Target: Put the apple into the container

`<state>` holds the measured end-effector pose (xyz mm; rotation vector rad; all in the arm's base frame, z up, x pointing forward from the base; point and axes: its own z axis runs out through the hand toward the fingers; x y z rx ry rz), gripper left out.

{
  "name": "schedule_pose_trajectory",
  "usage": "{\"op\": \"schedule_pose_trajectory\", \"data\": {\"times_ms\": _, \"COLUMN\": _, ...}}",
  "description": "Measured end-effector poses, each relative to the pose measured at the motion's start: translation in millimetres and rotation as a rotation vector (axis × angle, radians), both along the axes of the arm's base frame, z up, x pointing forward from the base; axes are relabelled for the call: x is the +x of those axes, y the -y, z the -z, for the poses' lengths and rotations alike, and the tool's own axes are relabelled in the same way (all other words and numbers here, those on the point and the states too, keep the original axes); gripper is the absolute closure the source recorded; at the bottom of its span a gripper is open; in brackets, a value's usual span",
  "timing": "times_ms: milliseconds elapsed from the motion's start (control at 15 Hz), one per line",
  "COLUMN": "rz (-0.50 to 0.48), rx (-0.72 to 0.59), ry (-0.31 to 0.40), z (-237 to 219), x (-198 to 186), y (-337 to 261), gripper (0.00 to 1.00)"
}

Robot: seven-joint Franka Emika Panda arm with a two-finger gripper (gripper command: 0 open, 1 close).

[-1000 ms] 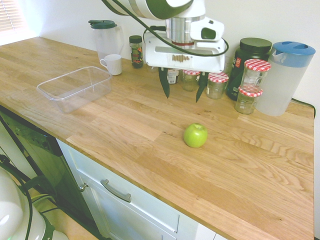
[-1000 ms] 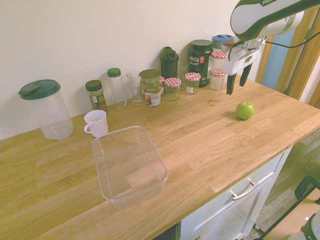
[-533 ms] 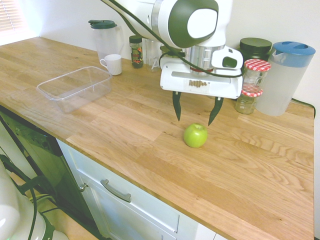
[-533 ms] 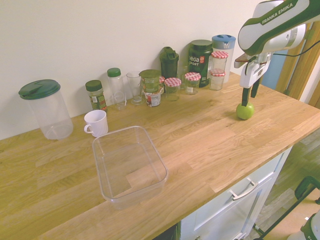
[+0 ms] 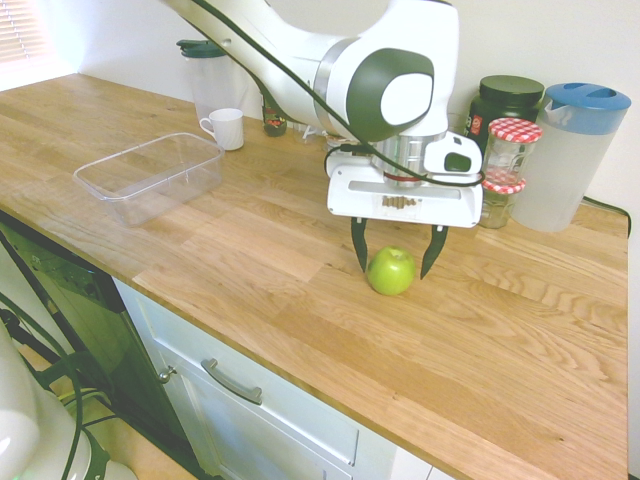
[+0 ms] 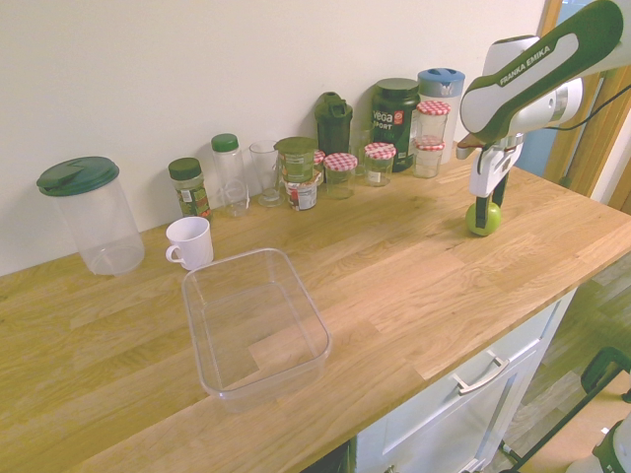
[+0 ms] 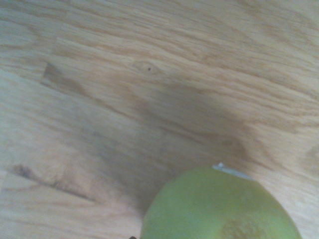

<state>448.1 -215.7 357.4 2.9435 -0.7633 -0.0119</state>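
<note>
home kitchen | wooden countertop point(image 5: 250, 240) | drawers point(image 5: 262, 400) | jars point(image 5: 508, 140) | mug point(image 5: 225, 128)

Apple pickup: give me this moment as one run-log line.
phase: pre-grasp | gripper: open, fingers either side of apple | apple: on countertop, not lifted | container: empty, far along counter

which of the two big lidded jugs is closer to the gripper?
The blue-lidded jug, at the jar end of the counter near the gripper and apple. The green-lidded jug stands at the far end, past the container.
</note>
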Motion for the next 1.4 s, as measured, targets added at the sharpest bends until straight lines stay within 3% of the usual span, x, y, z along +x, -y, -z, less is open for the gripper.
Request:
{"op": "schedule_pose_trajectory", "data": {"times_ms": 733, "rz": 0.034, "rx": 0.021, "ry": -0.001, "z": 11, "x": 6, "y": -2, "gripper": 1.00}}
{"op": "schedule_pose_trajectory", "data": {"times_ms": 933, "rz": 0.077, "rx": 0.061, "ry": 0.019, "z": -23, "x": 12, "y": -16, "gripper": 1.00}}
{"op": "schedule_pose_trajectory", "data": {"times_ms": 1067, "rz": 0.088, "rx": 0.054, "ry": 0.068, "z": -77, "x": 25, "y": -61, "gripper": 1.00}}
{"op": "schedule_pose_trajectory", "data": {"times_ms": 1200, "rz": 0.086, "rx": 0.041, "ry": 0.107, "z": -122, "x": 34, "y": -149, "gripper": 1.00}}
{"op": "schedule_pose_trajectory", "data": {"times_ms": 1400, "rz": 0.050, "rx": 0.067, "ry": 0.132, "z": -134, "x": 32, "y": -295, "gripper": 1.00}}
